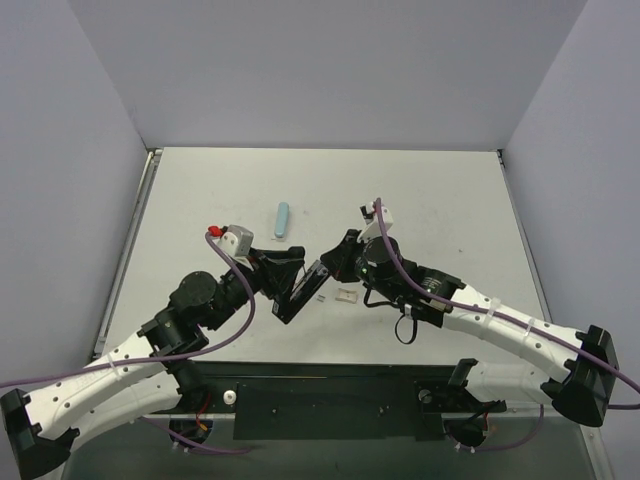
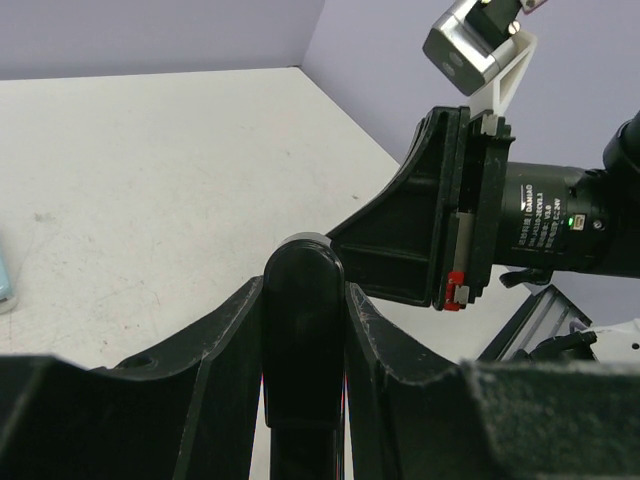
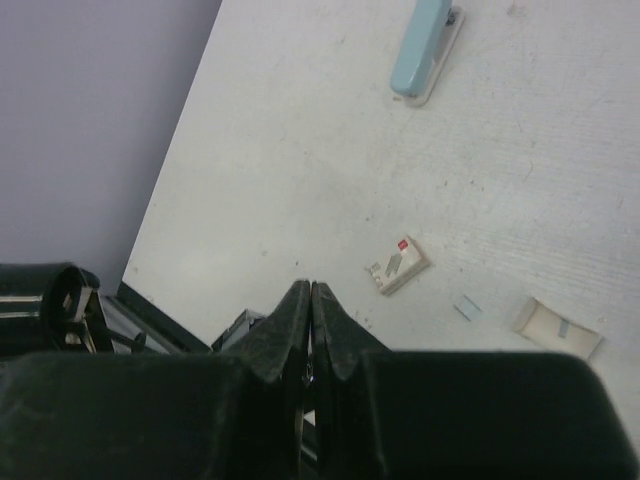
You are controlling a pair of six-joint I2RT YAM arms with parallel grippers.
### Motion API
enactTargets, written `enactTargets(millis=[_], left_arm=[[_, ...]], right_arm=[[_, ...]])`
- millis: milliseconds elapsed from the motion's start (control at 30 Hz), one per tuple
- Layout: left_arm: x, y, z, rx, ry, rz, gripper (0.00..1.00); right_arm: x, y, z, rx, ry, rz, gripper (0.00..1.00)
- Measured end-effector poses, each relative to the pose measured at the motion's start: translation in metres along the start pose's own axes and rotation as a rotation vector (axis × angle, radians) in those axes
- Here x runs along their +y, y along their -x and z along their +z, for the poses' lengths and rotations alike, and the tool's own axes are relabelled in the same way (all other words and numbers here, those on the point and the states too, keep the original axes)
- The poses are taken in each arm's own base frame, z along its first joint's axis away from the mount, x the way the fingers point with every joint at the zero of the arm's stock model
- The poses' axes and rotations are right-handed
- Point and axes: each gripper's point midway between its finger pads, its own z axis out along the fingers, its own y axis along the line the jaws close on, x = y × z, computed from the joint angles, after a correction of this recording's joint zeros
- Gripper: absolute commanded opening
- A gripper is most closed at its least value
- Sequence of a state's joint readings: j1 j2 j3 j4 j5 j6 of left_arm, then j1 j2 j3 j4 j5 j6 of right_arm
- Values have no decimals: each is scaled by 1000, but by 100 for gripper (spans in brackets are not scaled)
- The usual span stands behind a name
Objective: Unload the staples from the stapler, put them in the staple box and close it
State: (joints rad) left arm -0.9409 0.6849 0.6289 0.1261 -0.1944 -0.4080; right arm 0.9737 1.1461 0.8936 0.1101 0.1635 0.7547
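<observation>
Left gripper (image 2: 304, 320): nearest to us in the left wrist view, clenched on the rounded black end of the stapler (image 2: 303, 262), one finger on each side.
Stapler: held off the table (image 1: 430, 200), near its front edge and between the two arms. From above it slants from the left gripper up toward the right one.
Right gripper (image 3: 311, 295): its fingers are pressed tip to tip. It sits at the far end of the stapler, but we cannot tell whether something thin is pinched between the fingers.
Loose bits: a small box (image 3: 397, 265) with a red mark, a pale chip (image 3: 465, 307) and a beige piece (image 3: 557, 328) lie on the table just beside the grippers. None of them reads clearly to us as a staple strip.
Blue stapler (image 3: 422, 45): lies well apart toward the back, and neither arm touches it.
Done, as we judge it: the stapler is picked up and braced — one arm steadies it and the other is at its open end.
Left to do: we see no staples lying free, so we take the pull-out itself to be ahead or only just under way. The inside of the magazine is hidden from us.
</observation>
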Motion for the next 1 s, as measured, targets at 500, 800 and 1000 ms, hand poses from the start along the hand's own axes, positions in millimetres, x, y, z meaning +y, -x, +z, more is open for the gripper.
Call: enactTargets(millis=[500,800,1000], left_arm=[[0,-19,16,52,-2,1,0],[-2,-17,20,39,-8,-12,0],[-2,-19,21,46,-8,-18,0]], right_arm=[[-31,-3,-16,-28,-60,-79,0],[-13,39,-42,-127,-18,-125,0],[5,47,-41,-121,33,-126,0]])
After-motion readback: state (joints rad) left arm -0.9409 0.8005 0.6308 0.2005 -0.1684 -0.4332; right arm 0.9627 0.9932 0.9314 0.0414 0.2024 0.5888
